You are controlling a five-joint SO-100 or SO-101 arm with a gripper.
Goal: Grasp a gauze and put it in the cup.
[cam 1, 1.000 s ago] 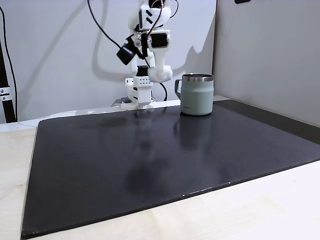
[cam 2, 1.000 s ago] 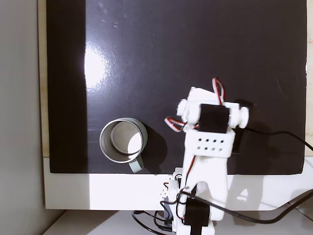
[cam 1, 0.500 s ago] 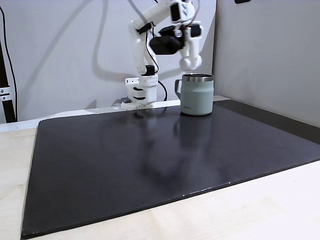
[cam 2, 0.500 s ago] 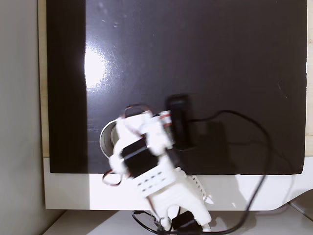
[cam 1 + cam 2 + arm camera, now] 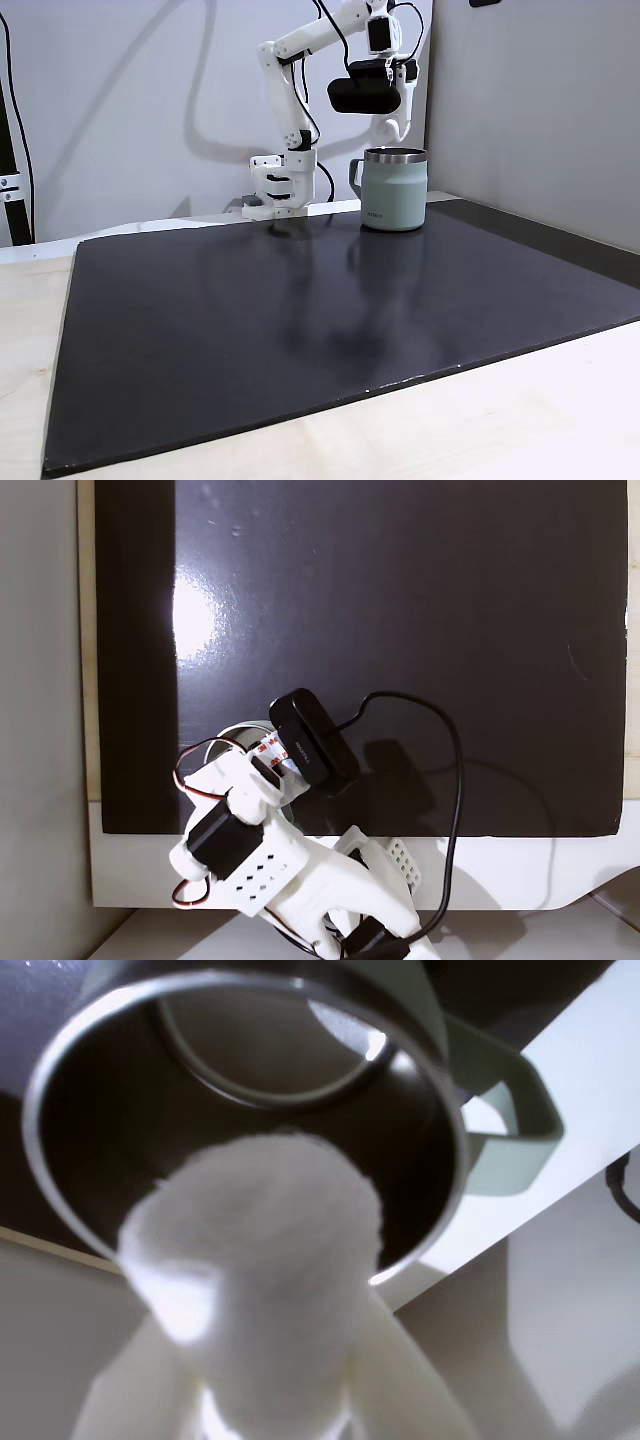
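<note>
One gauze (image 5: 262, 1260) roll pinched in my hand (image 5: 270, 1400), fingers (image 5: 395, 1380) narrow on its sides, hanging just above open mouth of cup (image 5: 430, 1020). Cup at far edge of dark worktop (image 5: 300, 320). Gauze looks soft, very light, fluffy, easy to squash; I judge side grip at middle best, gentle squeeze only.

White gauze (image 5: 265, 1260); sage-green cup (image 5: 394, 190) with steel rim and dark interior. White arm (image 5: 290, 90) carrying a black camera (image 5: 362, 96). Glossy black mat (image 5: 300, 320) on pale wood tabletop (image 5: 520, 420).
</note>
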